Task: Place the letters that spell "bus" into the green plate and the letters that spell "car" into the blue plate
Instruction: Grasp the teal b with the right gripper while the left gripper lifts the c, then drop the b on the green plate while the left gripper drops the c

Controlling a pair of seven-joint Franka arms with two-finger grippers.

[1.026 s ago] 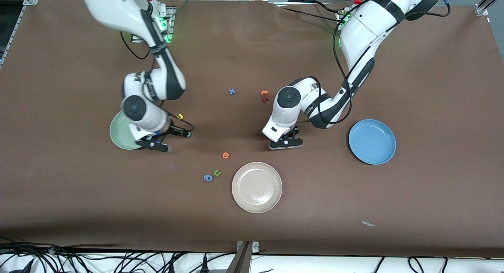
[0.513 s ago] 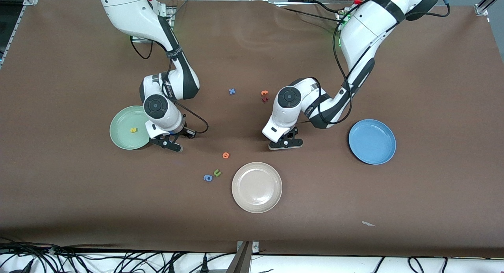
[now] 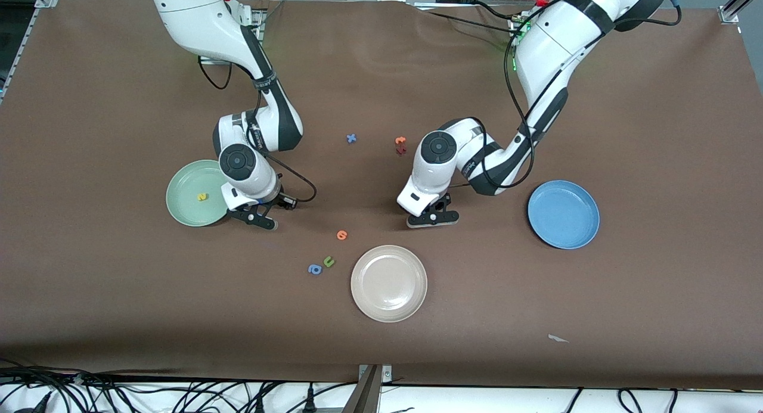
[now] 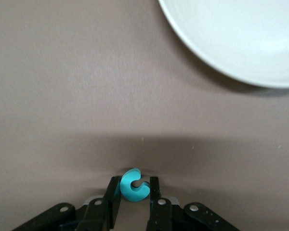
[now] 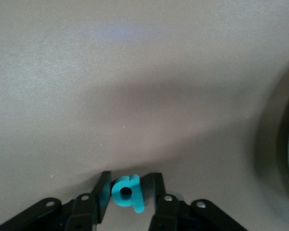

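Note:
My left gripper (image 3: 432,216) is low on the table between the beige plate and the blue plate (image 3: 563,214), shut on a teal "c" (image 4: 127,190) that sits between its fingertips (image 4: 135,179). My right gripper (image 3: 257,216) is down beside the green plate (image 3: 185,207), toward the table's middle. It is closing on a teal "b" (image 5: 136,198), which sits in the gap of the right gripper (image 5: 132,175). A yellow letter (image 3: 202,196) lies in the green plate. The blue plate holds nothing. The "u", "s" and "a" are in view on the table.
A beige plate (image 3: 388,283) sits nearest the front camera. Loose letters lie around the middle: an orange one (image 3: 341,235), a green "u" (image 3: 328,261), a blue "a" (image 3: 314,269), a blue cross (image 3: 351,138), and an orange (image 3: 400,140) and a dark red one (image 3: 400,151).
My right arm swung off the green plate toward the table's middle, uncovering the yellow letter in it, and its fingers are closing round the teal "b". My left gripper stayed put and narrowed on the "c".

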